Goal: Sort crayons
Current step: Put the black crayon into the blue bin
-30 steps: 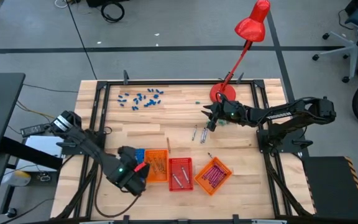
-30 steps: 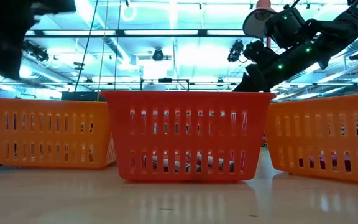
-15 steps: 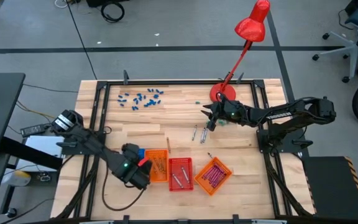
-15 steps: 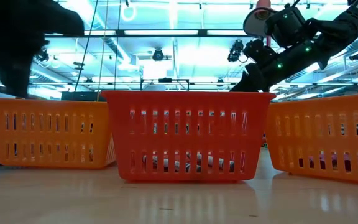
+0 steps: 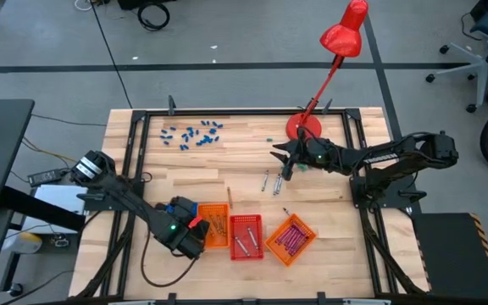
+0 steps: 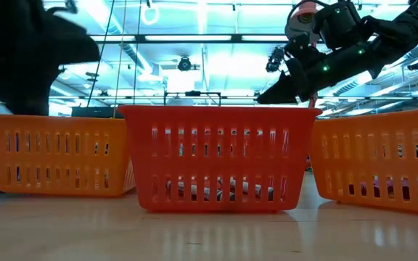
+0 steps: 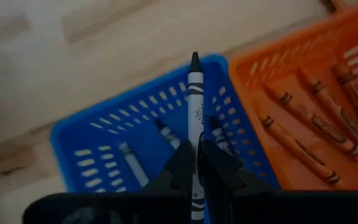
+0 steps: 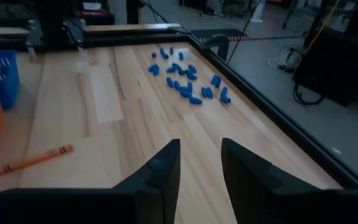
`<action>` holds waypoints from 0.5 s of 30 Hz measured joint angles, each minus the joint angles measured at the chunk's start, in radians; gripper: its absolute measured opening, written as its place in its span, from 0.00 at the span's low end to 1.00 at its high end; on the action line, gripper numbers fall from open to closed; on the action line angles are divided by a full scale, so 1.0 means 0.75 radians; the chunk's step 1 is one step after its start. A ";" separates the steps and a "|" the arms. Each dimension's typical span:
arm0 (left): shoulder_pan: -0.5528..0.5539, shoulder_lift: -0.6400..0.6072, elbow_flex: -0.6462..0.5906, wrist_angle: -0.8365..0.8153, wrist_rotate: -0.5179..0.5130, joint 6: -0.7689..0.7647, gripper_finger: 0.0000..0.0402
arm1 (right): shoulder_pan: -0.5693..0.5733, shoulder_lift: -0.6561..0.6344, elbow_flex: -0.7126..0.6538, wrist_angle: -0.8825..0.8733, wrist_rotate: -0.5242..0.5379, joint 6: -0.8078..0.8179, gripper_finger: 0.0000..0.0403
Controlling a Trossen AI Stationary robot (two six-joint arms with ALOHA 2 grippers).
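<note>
High view: left gripper (image 5: 179,229) has lowered slightly over the last second and now sits above the blue tray (image 5: 188,209), next to the orange tray (image 5: 214,225).
Left grip: the left wrist view shows the fingers (image 7: 180,171) pinched on a grey crayon (image 7: 194,118), its tip pointing out over the blue tray (image 7: 92,127).
Blue tray contents: a few grey crayons (image 7: 132,163) already lie inside.
Orange tray: holds orange crayons (image 7: 319,124); the red tray (image 5: 245,235) and the tilted tray (image 5: 290,238) hold others.
Meaning: the carry looks nearly finished; the likely next step is to lower and release the grey crayon with its matches.
Right gripper: (image 5: 280,155) has risen slightly, as the low view shows, and hovers near the lamp base (image 5: 302,127); fingers (image 8: 160,171) apart, nothing between them.
Still loose: crayons on the table (image 5: 271,181) just below the right gripper, and one orange crayon (image 8: 35,158) lying apart.
Risk: a high release could bounce the crayon off the tray rim.
</note>
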 joint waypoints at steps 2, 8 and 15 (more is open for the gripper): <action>-0.015 0.001 -0.031 0.052 0.000 -0.024 0.06 | 0.010 0.000 0.000 0.019 -0.001 -0.005 0.30; -0.032 0.000 -0.043 0.069 0.012 -0.062 0.12 | 0.019 0.000 0.001 0.072 -0.001 0.007 0.30; -0.025 0.000 -0.043 0.094 0.019 -0.066 0.25 | 0.019 0.000 0.001 0.066 -0.001 0.016 0.30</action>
